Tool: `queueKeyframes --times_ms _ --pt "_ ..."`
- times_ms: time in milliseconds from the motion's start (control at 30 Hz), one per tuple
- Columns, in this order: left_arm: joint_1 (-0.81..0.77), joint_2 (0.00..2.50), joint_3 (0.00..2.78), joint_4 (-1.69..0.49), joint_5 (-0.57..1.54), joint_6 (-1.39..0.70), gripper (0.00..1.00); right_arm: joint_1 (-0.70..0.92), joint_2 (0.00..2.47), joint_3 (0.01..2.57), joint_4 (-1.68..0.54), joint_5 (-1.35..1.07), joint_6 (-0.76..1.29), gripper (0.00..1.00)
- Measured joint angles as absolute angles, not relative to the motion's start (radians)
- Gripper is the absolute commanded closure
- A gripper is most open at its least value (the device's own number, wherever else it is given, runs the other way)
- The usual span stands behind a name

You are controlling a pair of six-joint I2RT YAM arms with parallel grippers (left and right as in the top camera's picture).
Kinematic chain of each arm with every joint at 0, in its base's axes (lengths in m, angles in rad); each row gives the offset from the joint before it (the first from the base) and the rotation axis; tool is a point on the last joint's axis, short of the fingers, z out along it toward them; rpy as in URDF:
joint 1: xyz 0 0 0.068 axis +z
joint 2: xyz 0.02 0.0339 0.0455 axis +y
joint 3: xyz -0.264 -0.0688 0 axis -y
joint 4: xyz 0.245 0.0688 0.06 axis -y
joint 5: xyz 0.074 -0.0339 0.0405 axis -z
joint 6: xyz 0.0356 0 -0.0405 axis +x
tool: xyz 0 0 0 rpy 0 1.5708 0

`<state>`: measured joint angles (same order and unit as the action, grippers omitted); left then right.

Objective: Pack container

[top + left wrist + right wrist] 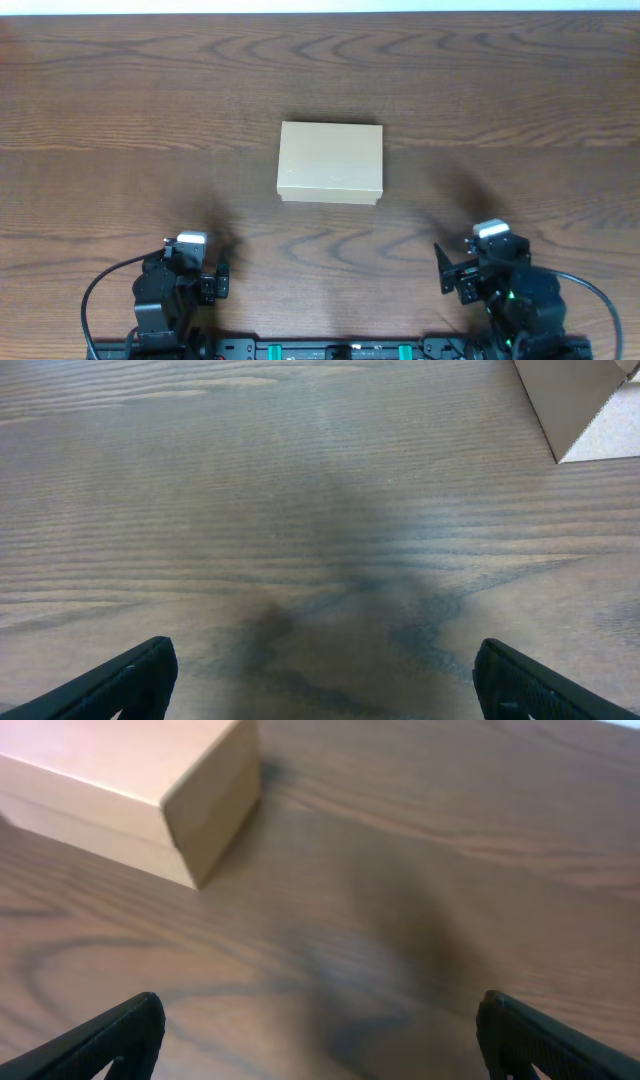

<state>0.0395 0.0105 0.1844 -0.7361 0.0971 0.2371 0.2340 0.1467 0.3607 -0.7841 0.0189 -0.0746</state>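
Wood-grain table (120, 100), with a shut cardboard box (330, 162) at the centre of the overhead frame.
Both arms sit at the bottom edge. The left gripper (325, 652) and right gripper (320, 1005) are spread wide over bare wood, holding nothing. The right wrist view shows the box's side and lid seam, upper left. The left wrist view catches only a corner, upper right.
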Motion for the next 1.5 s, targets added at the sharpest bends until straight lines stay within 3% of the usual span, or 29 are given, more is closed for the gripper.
queueKeyframes --times_ms 433,1500 --pt "0.039 0.010 0.184 -0.736 0.097 0.237 0.05 0.131 0.015 0.220 -0.757 0.019 -0.091 0.01" --pt "0.039 0.010 0.184 -0.736 0.097 0.237 0.05 0.127 0.014 0.173 -0.743 0.016 -0.004 0.01"
